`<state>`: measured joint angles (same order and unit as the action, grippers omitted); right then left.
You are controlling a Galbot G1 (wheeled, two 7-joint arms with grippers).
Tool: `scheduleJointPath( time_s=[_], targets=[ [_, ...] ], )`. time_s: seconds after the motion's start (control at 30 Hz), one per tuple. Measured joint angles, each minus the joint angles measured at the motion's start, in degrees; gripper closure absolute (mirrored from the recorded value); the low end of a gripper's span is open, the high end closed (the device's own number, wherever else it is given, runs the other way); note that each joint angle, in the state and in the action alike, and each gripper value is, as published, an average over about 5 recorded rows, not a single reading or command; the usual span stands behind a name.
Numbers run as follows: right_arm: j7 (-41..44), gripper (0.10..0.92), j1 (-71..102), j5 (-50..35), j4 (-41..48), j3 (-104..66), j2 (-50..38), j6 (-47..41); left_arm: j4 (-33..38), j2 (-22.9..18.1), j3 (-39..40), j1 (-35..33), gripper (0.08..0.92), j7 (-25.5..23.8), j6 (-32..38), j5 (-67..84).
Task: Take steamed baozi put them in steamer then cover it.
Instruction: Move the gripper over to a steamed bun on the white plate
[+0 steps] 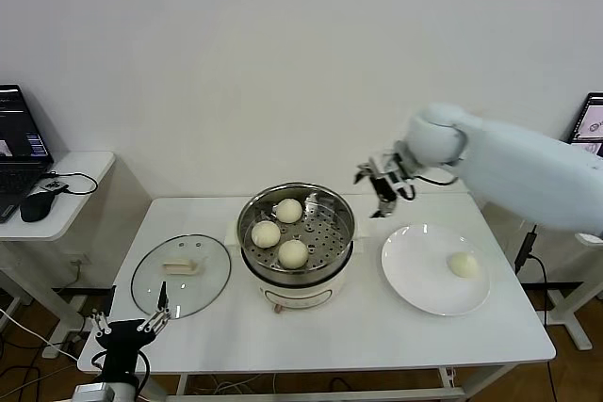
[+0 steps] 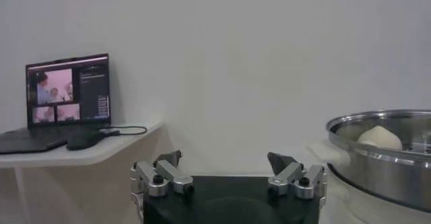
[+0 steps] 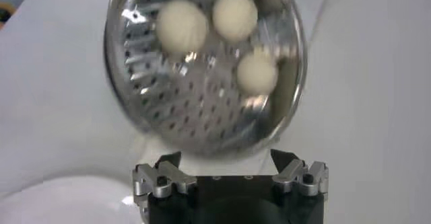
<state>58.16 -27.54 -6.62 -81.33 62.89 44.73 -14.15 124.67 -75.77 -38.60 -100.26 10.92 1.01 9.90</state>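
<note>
While three of the steamed baozi [image 1: 293, 253] are sitting on the perforated tray inside the steamer [image 1: 252, 212], which is standing in the middle of the white table [image 1: 330, 331], a fourth bun [image 1: 462, 265] is lying alone on the white plate [image 1: 415, 280] just to the steamer's right. Above the table's far edge, between steamer and plate, the right gripper [image 1: 386, 188] is hanging in the air with its jaws standing apart and holding nothing; its wrist camera is looking down past the fingers [image 3: 165, 171] onto the three buns in the tray. On the steamer's other side the cover [image 1: 151, 289], a glass lid with a cream handle, is lying flat on the table, just beside the pot but not touching it. Above the near left corner of the table the left gripper [image 1: 132, 325] is waiting raised, its jaws also spread wide and empty. Off to the left, a laptop [image 1: 19, 152] is glowing on a small side table [image 1: 71, 204].
</note>
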Motion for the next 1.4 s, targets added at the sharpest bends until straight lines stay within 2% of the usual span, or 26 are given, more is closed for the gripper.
scheduleJointPath(
  time_s=[0.27,0.53,1.0,1.4],
  targets=[
    [2.8,0.203,9.3,4.7,1.4,-7.7,-7.8,-3.4,-0.4,0.2,0.1,-0.1,0.177,-0.2,-0.3,-0.6],
    [5.2,0.203,21.5,12.3,6.4,-18.8,-10.2,-5.1,-1.3,0.2,-0.1,-0.5,0.177,-0.2,-0.4,-1.3],
    [5.4,0.203,35.6,24.1,17.4,-33.6,-6.1,-6.2,-2.0,0.0,-0.8,-1.6,0.177,-0.2,-0.2,-1.5],
    [4.2,0.203,38.8,28.0,23.7,-38.1,-1.8,-6.5,-2.5,-0.1,-0.3,-1.0,0.177,-0.2,-0.2,-1.5]
  ],
)
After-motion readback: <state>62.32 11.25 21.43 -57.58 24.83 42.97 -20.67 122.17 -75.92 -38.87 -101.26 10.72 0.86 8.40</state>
